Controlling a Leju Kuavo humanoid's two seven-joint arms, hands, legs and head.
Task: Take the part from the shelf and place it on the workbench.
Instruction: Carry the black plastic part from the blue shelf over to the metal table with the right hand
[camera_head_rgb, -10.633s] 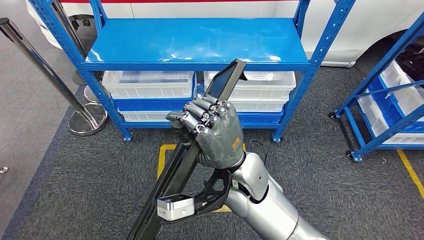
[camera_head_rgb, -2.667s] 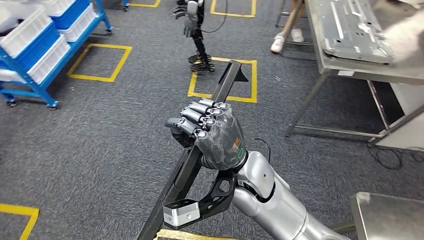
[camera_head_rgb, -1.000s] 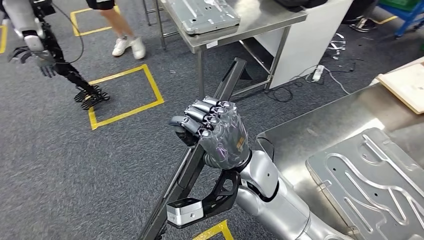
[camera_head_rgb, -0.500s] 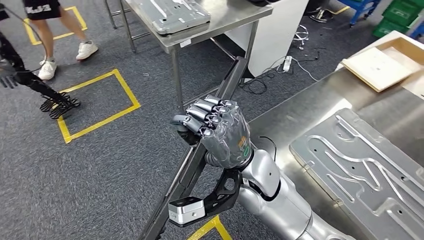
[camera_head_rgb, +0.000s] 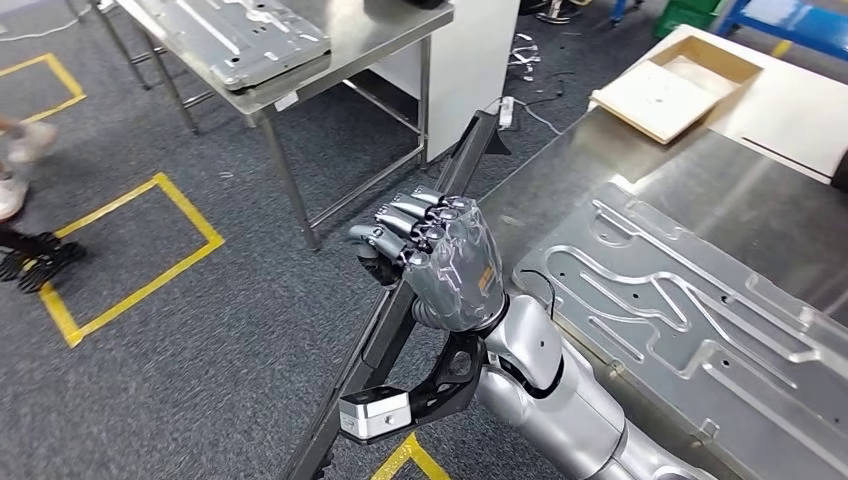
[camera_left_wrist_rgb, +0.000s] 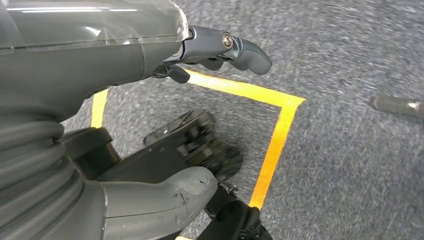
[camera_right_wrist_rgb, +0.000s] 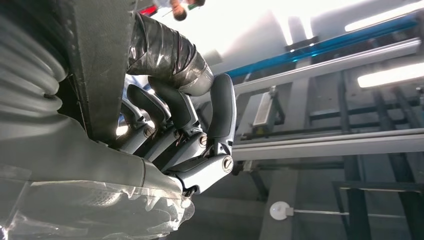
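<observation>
- Head view: the right robot hand (camera_head_rgb: 440, 262) is clenched around a long black part (camera_head_rgb: 420, 260), a flat bar held slanted, its upper end (camera_head_rgb: 480, 135) up near the corner of the steel counter (camera_head_rgb: 700, 195) and its lower end down toward the carpet. The part is off the shelf and in the air, beside the counter and not yet over it. A stamped metal panel (camera_head_rgb: 680, 310) already lies across much of the counter, and a shallow wooden tray (camera_head_rgb: 670, 85) sits at the far end. A second steel table (camera_head_rgb: 330, 45) stands beyond, carrying another panel (camera_head_rgb: 235, 35).
- To do this well, I judge the bar should swing right, level out, and come down on bare steel between panel and edge, with its whole length supported before the fingers ease off.
- Left wrist view: the left robot hand (camera_left_wrist_rgb: 150, 70) hangs over grey carpet and yellow floor tape (camera_left_wrist_rgb: 272, 145), holding nothing, fingers curled in a little but apart.
- Right wrist view: dark fingers (camera_right_wrist_rgb: 200, 130) wrap tight over the bar (camera_right_wrist_rgb: 97, 60), ceiling lights behind. The grip looks firm, so keep the wrist steady while tilting.
</observation>
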